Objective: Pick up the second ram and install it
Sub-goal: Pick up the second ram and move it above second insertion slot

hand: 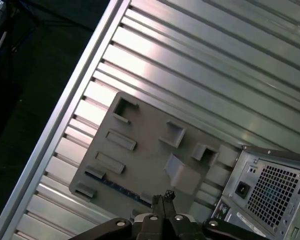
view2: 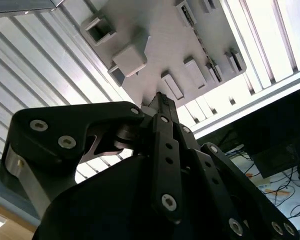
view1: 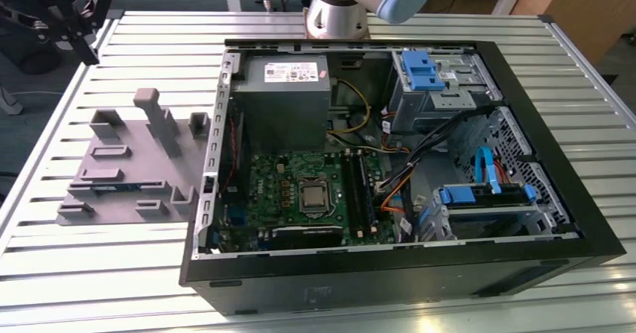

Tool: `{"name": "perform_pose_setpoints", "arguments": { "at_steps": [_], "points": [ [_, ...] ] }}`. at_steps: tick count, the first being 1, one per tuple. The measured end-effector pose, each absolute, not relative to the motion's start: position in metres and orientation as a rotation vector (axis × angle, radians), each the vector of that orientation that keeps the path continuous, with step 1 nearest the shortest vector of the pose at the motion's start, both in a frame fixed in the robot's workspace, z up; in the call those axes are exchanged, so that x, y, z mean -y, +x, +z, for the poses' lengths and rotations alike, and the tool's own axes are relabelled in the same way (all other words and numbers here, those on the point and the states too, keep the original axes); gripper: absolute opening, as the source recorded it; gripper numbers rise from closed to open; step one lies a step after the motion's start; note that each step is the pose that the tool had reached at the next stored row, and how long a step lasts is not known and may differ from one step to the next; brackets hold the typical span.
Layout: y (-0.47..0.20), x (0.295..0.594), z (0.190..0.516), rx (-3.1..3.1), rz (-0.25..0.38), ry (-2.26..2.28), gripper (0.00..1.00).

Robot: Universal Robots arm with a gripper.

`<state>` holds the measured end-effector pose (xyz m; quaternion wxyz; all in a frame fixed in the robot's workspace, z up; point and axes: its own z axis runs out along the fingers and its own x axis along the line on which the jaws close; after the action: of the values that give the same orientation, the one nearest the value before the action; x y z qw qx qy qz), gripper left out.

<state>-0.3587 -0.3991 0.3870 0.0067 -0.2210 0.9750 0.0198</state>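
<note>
A lab or workshop: opened computer case [view1: 398, 273] on slatted aluminium bench [view1: 556, 94].

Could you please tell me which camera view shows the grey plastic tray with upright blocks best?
The exterior view: the grey plastic tray with upright blocks shows whole and unobstructed, beside the open black computer case. In both wrist views the black gripper covers part of it.

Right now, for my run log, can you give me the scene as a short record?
claw: shut, empty, in the air, apart from the tray
ram: lying in the tray, not gripped
tray: on the table, at the exterior view's left of the case
case: open, its inside facing up
</note>
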Motion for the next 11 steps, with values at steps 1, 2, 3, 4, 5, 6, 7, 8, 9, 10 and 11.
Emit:
{"name": "perform_pose_setpoints", "arguments": {
  "at_steps": [1, 2, 3, 4, 5, 6, 7, 8, 9, 10, 11],
  "points": [
    [-0.3588, 0.3991, 0.3869, -3.044, 0.062, -0.719, 0.11],
    [-0.3588, 0.3991, 0.3869, -3.039, 0.062, -0.744, 0.11],
    [-0.3588, 0.3991, 0.3868, -3.033, 0.062, -0.769, 0.11],
    [-0.3589, 0.3991, 0.3868, -3.027, 0.062, -0.794, 0.11],
    [-0.3589, 0.3991, 0.3868, -3.020, 0.062, -0.820, 0.11],
    [-0.3589, 0.3991, 0.3867, -3.014, 0.062, -0.844, 0.11],
    [-0.3590, 0.3991, 0.3868, -3.008, 0.062, -0.867, 0.11],
    [-0.3590, 0.3991, 0.3868, -3.002, 0.062, -0.887, 0.11],
    [-0.3591, 0.3991, 0.3868, -2.999, 0.062, -0.896, 0.11],
    [-0.3591, 0.3991, 0.3868, -2.999, 0.062, -0.897, 0.11],
    [-0.3591, 0.3991, 0.3867, -2.999, 0.062, -0.897, 0.11]
  ]
}}
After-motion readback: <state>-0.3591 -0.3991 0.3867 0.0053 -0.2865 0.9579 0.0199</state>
